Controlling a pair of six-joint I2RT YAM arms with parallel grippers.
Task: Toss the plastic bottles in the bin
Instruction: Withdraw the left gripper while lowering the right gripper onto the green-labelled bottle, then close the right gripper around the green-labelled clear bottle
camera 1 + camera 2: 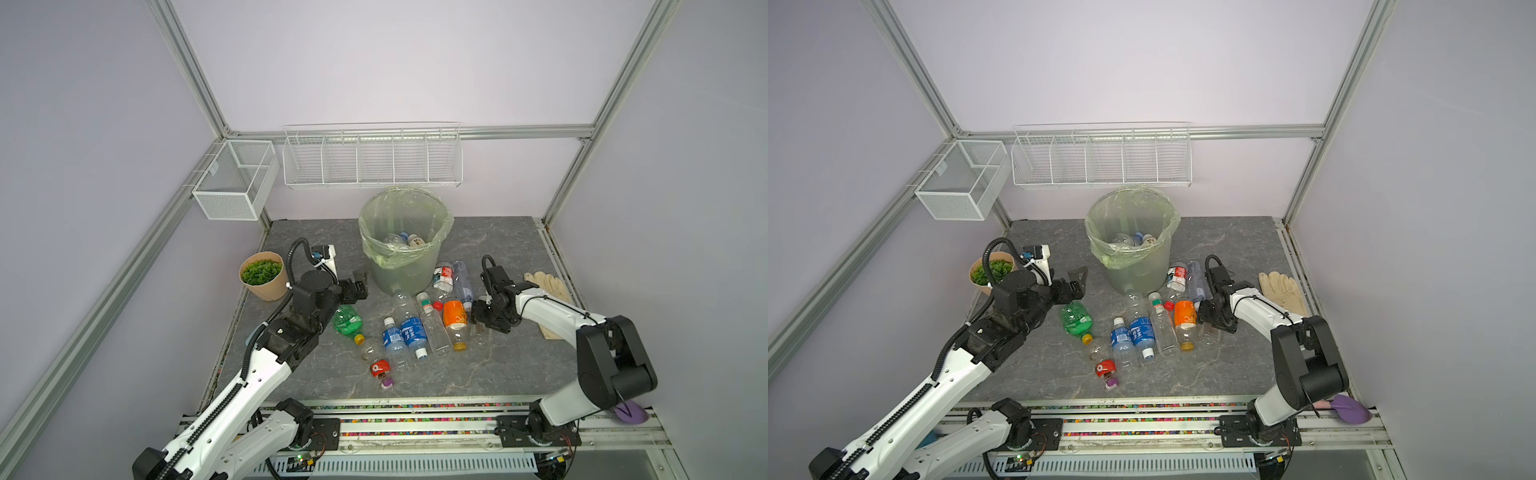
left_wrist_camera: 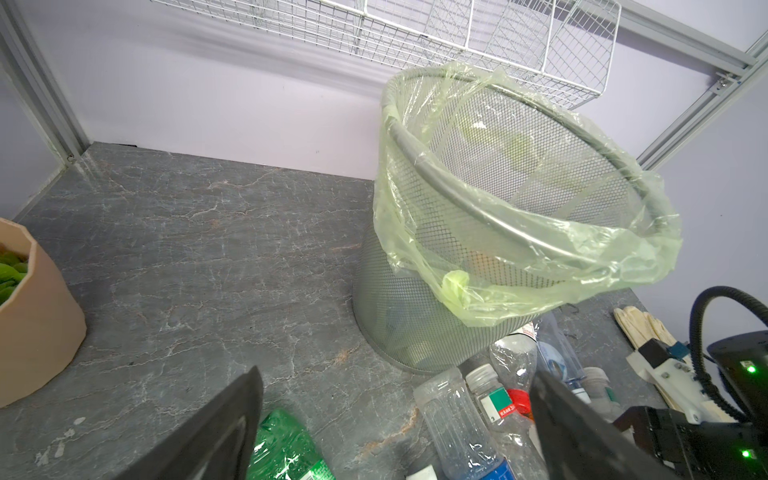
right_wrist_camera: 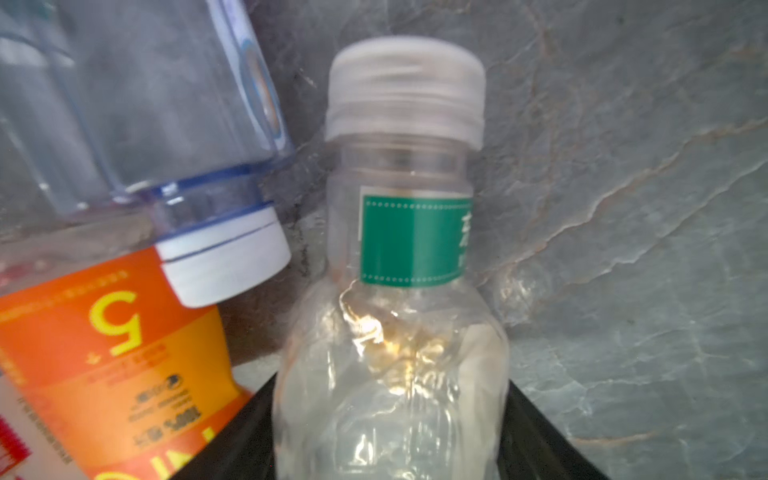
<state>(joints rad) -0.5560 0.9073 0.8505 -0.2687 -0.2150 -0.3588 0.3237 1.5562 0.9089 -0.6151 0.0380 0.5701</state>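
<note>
The bin [image 1: 405, 262], a grey mesh bucket lined with a pale green bag, stands at the back middle with a few bottles [image 1: 405, 240] inside. Several plastic bottles lie in front of it: a green one [image 1: 347, 322], two blue-labelled ones [image 1: 413, 332], an orange one [image 1: 455, 318] and a small red-labelled one [image 1: 380, 368]. My right gripper [image 3: 390, 415] is low at the right of the pile. Its jaws are closing around a clear bottle [image 3: 411, 237] with a green label and a white cap. My left gripper [image 1: 360, 282] hovers open and empty left of the bin, above the green bottle [image 2: 286, 449].
A tan plant pot [image 1: 264, 276] stands at the left behind my left arm. A pale glove [image 1: 546, 286] lies at the right edge. White wire baskets [image 1: 372, 156] hang on the back wall above the bin. A purple object [image 1: 629, 413] sits by the right arm's base.
</note>
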